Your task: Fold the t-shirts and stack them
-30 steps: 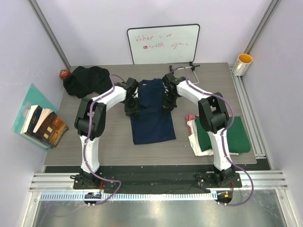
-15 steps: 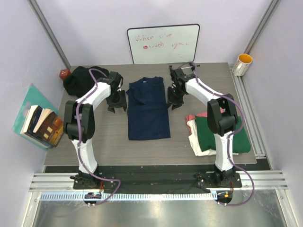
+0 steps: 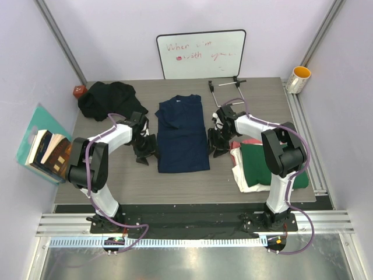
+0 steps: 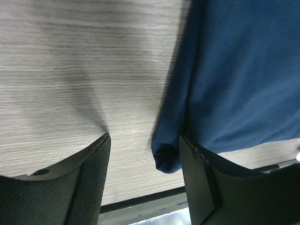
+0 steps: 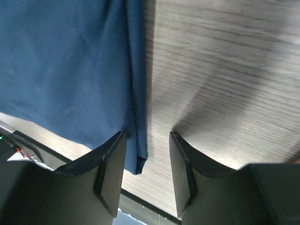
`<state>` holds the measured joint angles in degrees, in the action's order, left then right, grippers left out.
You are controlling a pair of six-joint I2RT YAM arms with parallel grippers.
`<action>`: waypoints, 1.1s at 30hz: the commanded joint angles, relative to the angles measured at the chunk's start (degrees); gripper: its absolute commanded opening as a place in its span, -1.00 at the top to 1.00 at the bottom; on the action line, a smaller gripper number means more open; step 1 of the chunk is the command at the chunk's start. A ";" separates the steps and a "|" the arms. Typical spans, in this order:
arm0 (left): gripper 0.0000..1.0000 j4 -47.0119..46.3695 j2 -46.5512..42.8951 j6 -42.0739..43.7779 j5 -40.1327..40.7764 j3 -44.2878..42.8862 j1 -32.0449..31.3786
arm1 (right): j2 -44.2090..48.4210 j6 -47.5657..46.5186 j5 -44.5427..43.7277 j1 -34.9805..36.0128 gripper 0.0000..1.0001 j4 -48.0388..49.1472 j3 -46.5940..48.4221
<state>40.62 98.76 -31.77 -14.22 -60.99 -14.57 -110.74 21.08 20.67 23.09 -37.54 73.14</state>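
Observation:
A navy blue t-shirt (image 3: 182, 133) lies flat in the table's middle, sides folded in to a narrow strip. My left gripper (image 3: 145, 153) is open beside its lower left edge; in the left wrist view the navy hem corner (image 4: 165, 157) sits between my open fingers (image 4: 84, 178). My right gripper (image 3: 215, 149) is open beside the lower right edge; the navy edge (image 5: 138, 140) lies between its fingers (image 5: 110, 173). A black t-shirt (image 3: 105, 98) is bunched at the back left. A folded dark green t-shirt (image 3: 274, 166) lies on a cream-white one (image 3: 242, 175), with pink-red cloth (image 3: 236, 144) showing beneath.
A whiteboard with red writing (image 3: 201, 53) leans on the back wall. A wire stand (image 3: 227, 86) is by it. A yellow mug (image 3: 299, 79) stands at the back right rail. Books (image 3: 52, 154) lie off the table's left edge. A small red object (image 3: 78, 91) is at the back left corner.
Both grippers have moved from the shirt's upper sides toward the near end, and now sit at its lower corners. The shirt lies flat as half a second ago.

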 commanded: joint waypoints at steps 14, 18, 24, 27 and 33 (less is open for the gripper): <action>-0.22 -10.30 -1.82 -4.62 -5.82 7.03 -0.20 | 0.09 1.85 10.62 -0.15 -0.08 15.21 -11.71; -0.22 -11.35 0.28 -4.88 -5.91 7.11 -1.86 | -1.84 2.65 10.54 0.02 -0.08 15.13 -12.50; -0.18 -15.13 0.22 -7.08 -5.22 9.04 -3.71 | -1.59 3.09 9.49 0.20 -0.08 15.13 -15.22; -0.16 -10.33 -1.46 -5.42 -2.14 8.62 -3.28 | -0.80 3.18 7.11 0.20 -0.08 14.60 -15.93; -0.10 -1.26 -8.22 -3.21 3.50 8.87 2.16 | -2.46 3.44 6.05 0.20 -0.06 13.55 -14.26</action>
<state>31.53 95.24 -37.80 -17.50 -53.80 -16.73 -108.51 26.94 37.58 22.63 -18.74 61.06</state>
